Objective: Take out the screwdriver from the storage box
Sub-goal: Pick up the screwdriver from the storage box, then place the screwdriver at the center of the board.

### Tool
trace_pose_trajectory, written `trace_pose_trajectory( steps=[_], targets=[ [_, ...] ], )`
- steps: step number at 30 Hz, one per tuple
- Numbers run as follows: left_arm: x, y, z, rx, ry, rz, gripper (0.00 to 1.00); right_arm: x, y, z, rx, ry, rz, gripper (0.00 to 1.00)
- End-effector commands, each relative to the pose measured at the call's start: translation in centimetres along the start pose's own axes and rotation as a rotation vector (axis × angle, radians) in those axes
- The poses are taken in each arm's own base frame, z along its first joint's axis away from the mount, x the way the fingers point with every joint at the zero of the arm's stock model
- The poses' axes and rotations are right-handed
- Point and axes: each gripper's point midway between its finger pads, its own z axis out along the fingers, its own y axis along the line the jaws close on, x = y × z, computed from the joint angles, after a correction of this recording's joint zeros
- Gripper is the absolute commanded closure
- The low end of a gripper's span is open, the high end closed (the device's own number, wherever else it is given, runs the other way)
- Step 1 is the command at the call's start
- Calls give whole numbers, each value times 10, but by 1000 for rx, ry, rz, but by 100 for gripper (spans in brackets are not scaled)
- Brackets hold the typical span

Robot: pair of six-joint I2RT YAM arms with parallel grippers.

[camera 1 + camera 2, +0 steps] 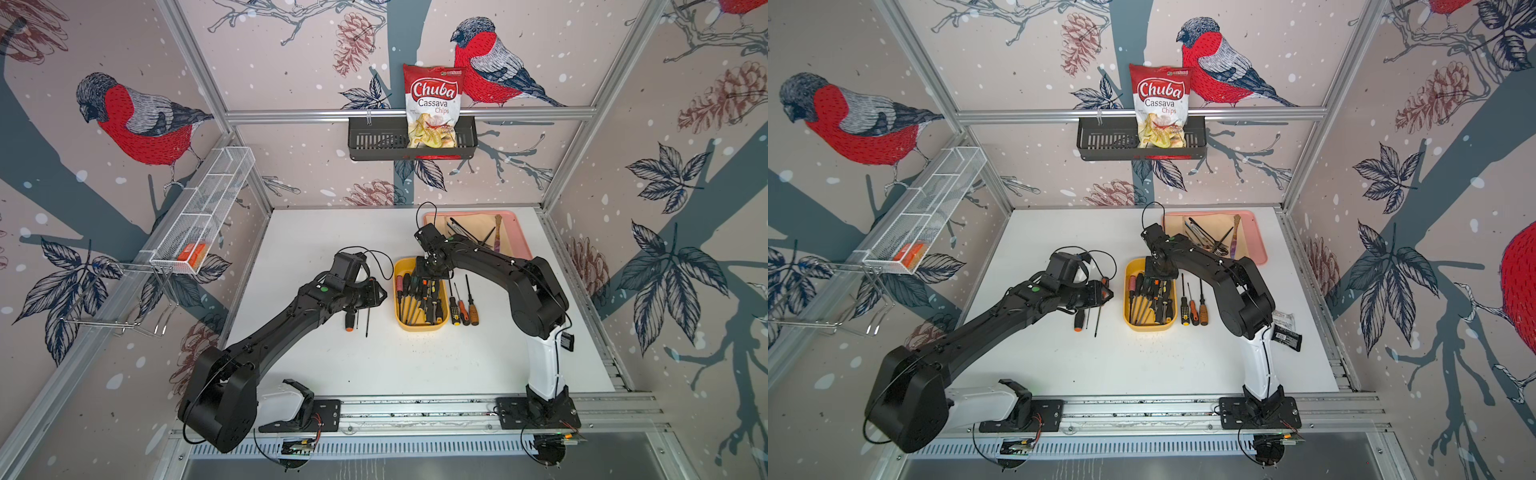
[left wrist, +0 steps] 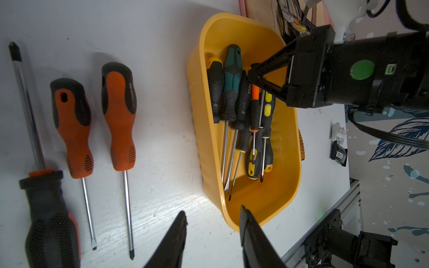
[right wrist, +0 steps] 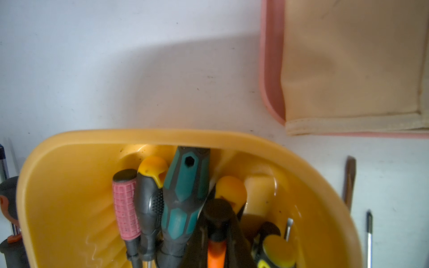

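The storage box (image 1: 420,328) sits mid-desk (image 1: 374,365) between the two arms. Most of the tools in it lie lengthwise with their handles bunched at the far end, which is probably why the right pincer (image 2: 251,75) comes down at that end rather than over the thin shafts. Its jaws are drawn together on the top of a slim orange-and-black screwdriver (image 2: 255,102). This is the task's thing, and it lies inside the box between a teal-handled driver (image 2: 232,76) and a yellow-and-black one (image 2: 268,109). The right wrist view shows its black cap pinched between the two dark fingers. The tool appears to rest on its neighbours, not lifted clear, and they crowd it closely enough that a straight upward pull seems the safest way out. The left pincer (image 2: 213,210) hangs just beside the box on the robot's left, jaws partly apart with nothing between them, and seems to be keeping out of the way. It hovers over a row of loose screwdrivers (image 2: 118,116) lying on the desk. Three more drivers (image 1: 463,311) lie along the box's right side, so either flank looks like a set-down spot. The pink tray (image 1: 521,232) beyond the box plays no part.
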Motion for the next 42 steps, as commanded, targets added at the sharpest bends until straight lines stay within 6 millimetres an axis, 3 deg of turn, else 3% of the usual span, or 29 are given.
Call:
trace_pose_trajectory(
  steps=[1, 13, 17, 22, 27, 28, 33, 42],
  targets=[
    [-5, -6, 1, 24, -12, 9, 60, -2, 3, -13, -9, -8, -22, 91],
    [-13, -21, 7, 59, -2, 28, 60, -15, 5, -63, -24, -78, -59, 93],
    [-14, -31, 12, 73, 6, 46, 60, -14, -9, -79, -6, -94, -60, 93],
    [-13, -49, 24, 95, 29, 76, 60, -9, -46, -93, 52, -100, -44, 93],
    [-3, -61, 41, 103, 74, 101, 60, -1, -95, -95, 160, -93, -12, 93],
    [-9, -71, 41, 119, 63, 111, 60, 1, -105, -95, 180, -90, -5, 93],
    [-6, -79, 51, 122, 84, 128, 60, 7, -147, -86, 290, -62, 13, 93],
    [-4, -76, 54, 102, 92, 127, 60, 19, -179, -53, 385, 19, -9, 94]
  ],
)
